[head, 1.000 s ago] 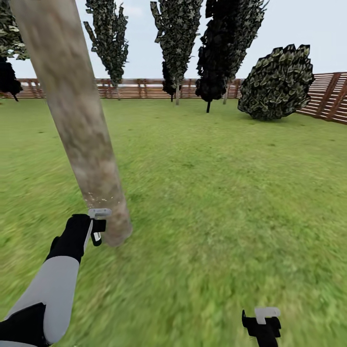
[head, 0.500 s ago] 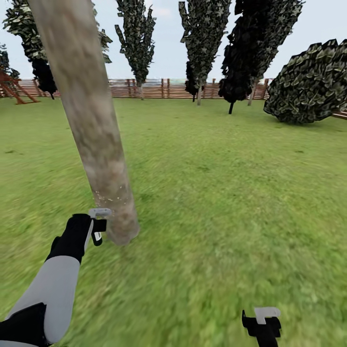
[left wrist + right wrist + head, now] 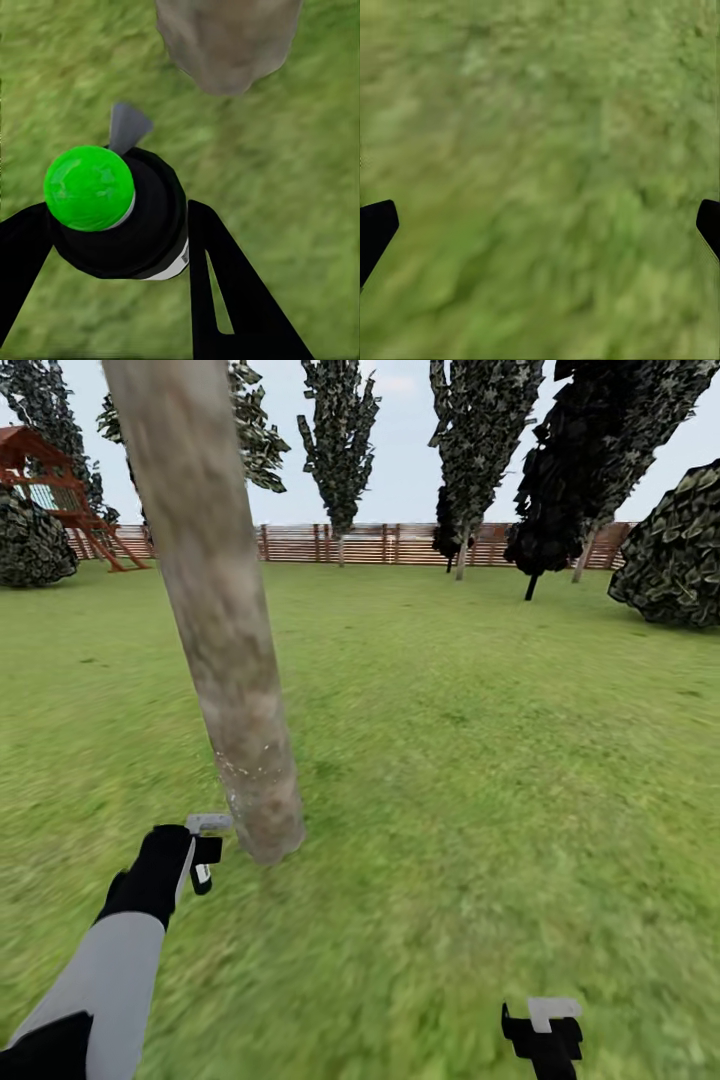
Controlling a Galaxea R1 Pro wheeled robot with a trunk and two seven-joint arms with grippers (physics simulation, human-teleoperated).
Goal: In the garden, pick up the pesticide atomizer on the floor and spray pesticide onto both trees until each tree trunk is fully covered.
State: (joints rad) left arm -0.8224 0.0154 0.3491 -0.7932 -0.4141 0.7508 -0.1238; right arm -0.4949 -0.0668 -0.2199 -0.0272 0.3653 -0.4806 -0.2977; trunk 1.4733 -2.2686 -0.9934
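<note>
Grass floor (image 3: 480, 780), thick tree trunk (image 3: 225, 650) rising at left.
Left gripper (image 3: 120, 225) clamps the green-capped pesticide atomizer (image 3: 112, 206) beside the trunk's base; right gripper (image 3: 540, 217) hangs wide apart, empty, over grass.

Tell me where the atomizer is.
Left wrist view: the atomizer sits between the left end effector's fingers, nozzle toward the nearby tree trunk, above grass.
</note>
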